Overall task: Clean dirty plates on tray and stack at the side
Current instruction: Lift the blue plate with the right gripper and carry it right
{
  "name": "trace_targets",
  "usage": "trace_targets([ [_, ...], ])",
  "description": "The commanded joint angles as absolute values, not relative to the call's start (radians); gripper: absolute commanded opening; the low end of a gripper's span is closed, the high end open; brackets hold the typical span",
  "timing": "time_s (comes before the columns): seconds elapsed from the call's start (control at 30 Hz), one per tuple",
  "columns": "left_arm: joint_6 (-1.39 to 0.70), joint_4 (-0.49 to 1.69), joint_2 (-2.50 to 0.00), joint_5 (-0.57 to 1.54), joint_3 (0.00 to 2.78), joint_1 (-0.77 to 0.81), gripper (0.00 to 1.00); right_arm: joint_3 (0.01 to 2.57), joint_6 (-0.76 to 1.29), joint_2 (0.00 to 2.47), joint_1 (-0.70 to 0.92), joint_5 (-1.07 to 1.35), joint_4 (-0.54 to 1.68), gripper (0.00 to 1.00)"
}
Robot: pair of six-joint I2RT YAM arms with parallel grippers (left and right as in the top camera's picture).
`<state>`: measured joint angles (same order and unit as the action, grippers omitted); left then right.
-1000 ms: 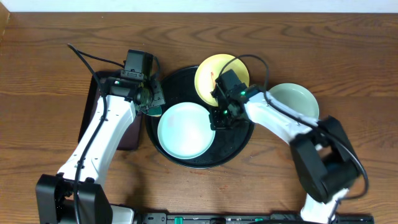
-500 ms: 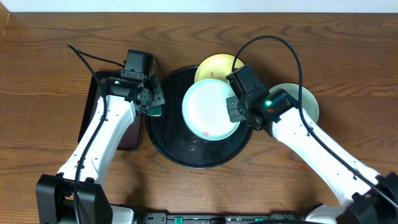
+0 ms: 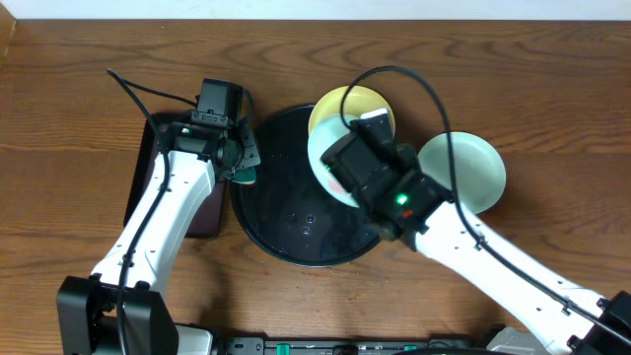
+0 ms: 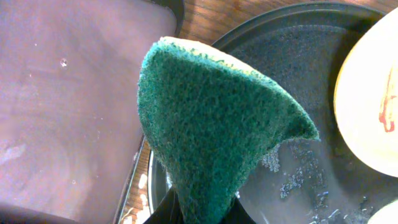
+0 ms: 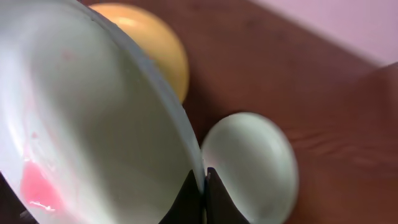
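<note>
Moved: mint plate (image 3: 318, 154) has tipped up on edge above the tray (image 3: 281, 225), by its far right.
Right gripper (image 5: 202, 186): clamped on its rim.
Left gripper (image 4: 198, 210): pinching sponge (image 4: 211, 124) at tray's left edge.
Yellow plate (image 3: 345, 104): on tray's far rim.
Second mint plate (image 3: 475, 163): on table, right.

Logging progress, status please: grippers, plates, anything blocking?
Left gripper shut on sponge at tray edge. Right gripper shut on mint plate, held tilted over tray. Yellow plate streaked red. Nothing seen blocking.
</note>
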<state>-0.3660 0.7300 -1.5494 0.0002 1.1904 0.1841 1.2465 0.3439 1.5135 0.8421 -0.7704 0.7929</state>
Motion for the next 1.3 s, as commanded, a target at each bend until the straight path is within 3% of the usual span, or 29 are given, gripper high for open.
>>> trace_targets([
  [0.0,-0.356,0.729,-1.555,-0.012,1.201,0.180,0.08,1.263,0.335,1.498,0.905,-1.073,0.793,0.01],
  [0.27,-0.356,0.728,-1.555,-0.012,1.201,0.180,0.08,1.263,0.335,1.498,1.001,-1.328,0.780,0.01],
  [0.6,-0.356,0.728,-1.555,-0.012,1.201,0.180,0.07,1.263,0.335,1.498,1.018,-1.380,0.770,0.01],
  [0.93,-0.356,0.729,-1.555,-0.012,1.201,0.180,0.08,1.262,0.392,1.498,0.957,-0.912,0.802,0.01],
  [1.27,-0.356,0.729,-1.555,-0.012,1.201,0.180,0.08,1.262,0.406,1.498,0.542,-0.072,0.807,0.01],
])
